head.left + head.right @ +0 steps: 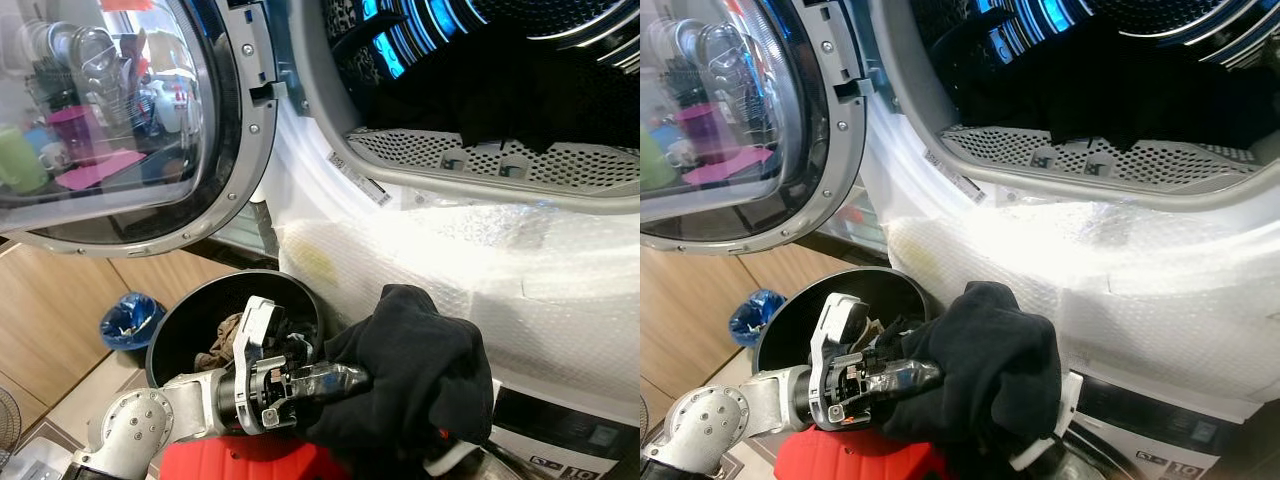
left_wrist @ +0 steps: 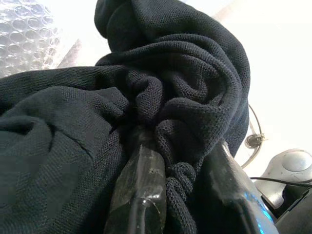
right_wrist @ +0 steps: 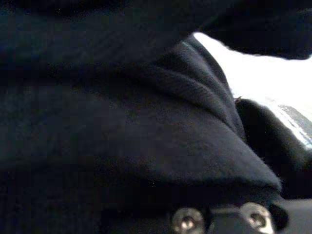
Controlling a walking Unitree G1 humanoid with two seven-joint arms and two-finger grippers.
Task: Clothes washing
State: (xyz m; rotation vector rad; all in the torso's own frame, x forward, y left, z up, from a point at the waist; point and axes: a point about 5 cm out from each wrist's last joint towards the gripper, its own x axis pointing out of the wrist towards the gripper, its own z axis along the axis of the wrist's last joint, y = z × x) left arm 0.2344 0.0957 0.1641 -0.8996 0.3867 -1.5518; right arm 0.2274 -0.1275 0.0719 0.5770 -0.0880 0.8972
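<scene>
A bunched black garment [image 1: 415, 385] hangs in front of the washing machine, below its open drum [image 1: 480, 70]. My left gripper [image 1: 352, 380] reaches in from the left and is shut on the garment; in the left wrist view both black fingers [image 2: 141, 185] pinch a fold of the dark knit cloth. My right gripper [image 1: 448, 460] sits under the garment's lower right side, draped by the cloth, and the right wrist view is mostly dark fabric [image 3: 122, 122]. More dark clothing [image 1: 520, 100] lies inside the drum.
The round glass door [image 1: 120, 120] stands swung open to the left. Bubble wrap [image 1: 500, 270] covers the machine's front below the drum. A black basket [image 1: 178, 325] holding a brown garment [image 1: 222, 345] stands on the floor at lower left, beside a blue bag [image 1: 130, 318].
</scene>
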